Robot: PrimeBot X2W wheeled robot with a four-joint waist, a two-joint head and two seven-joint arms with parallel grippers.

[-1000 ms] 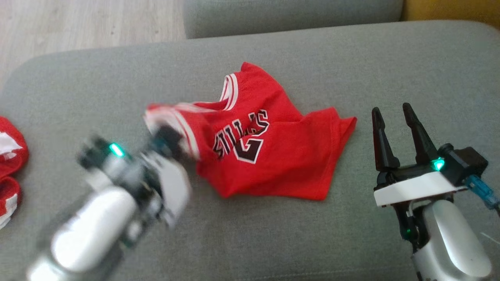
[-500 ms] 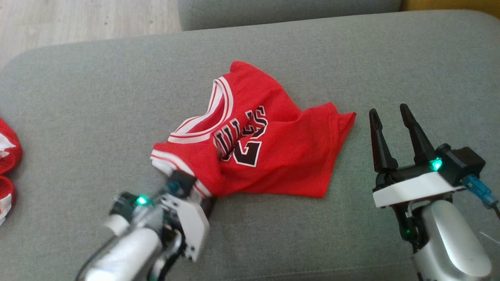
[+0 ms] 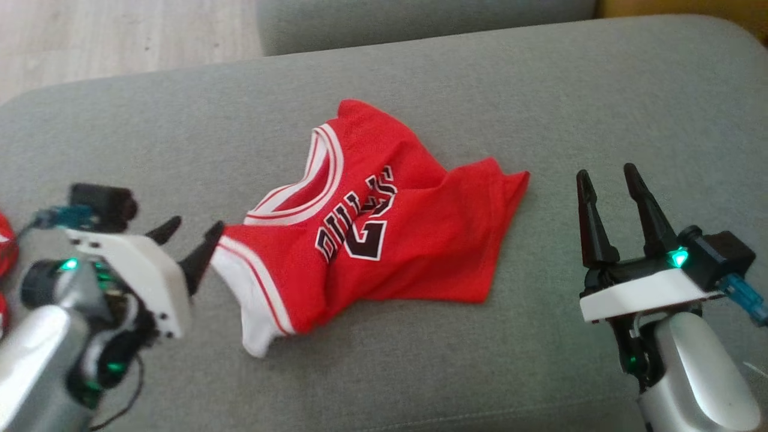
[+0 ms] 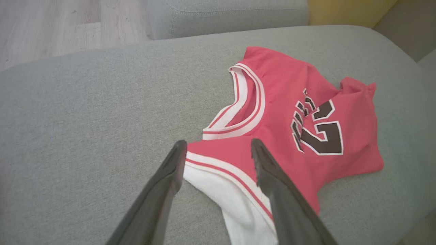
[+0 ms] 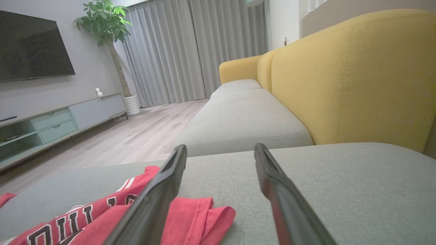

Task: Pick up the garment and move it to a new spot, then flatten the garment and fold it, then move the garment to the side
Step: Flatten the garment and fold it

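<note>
A red basketball jersey (image 3: 384, 234) with white trim and black lettering lies crumpled on the grey sofa cushion (image 3: 420, 90). Its white-edged armhole corner points toward the front left. My left gripper (image 3: 193, 233) stands open just left of that corner, fingers apart and empty; in the left wrist view the jersey (image 4: 289, 126) lies under and beyond the spread gripper (image 4: 218, 144). My right gripper (image 3: 609, 174) is open to the right of the jersey, clear of it. The right wrist view shows the jersey's hem (image 5: 190, 214) low at the left of the gripper (image 5: 219, 148).
Another red and white garment (image 3: 5, 240) peeks in at the far left edge. A second grey cushion (image 3: 420, 18) lies beyond, with wooden floor (image 3: 120, 36) at upper left. A yellow sofa back (image 5: 354, 75), TV stand (image 5: 51, 122) and plant (image 5: 109, 23) stand further off.
My left gripper has let go of the jersey's shoulder after dragging it toward the front, and has drawn back to the left, open. The right arm stayed put.
</note>
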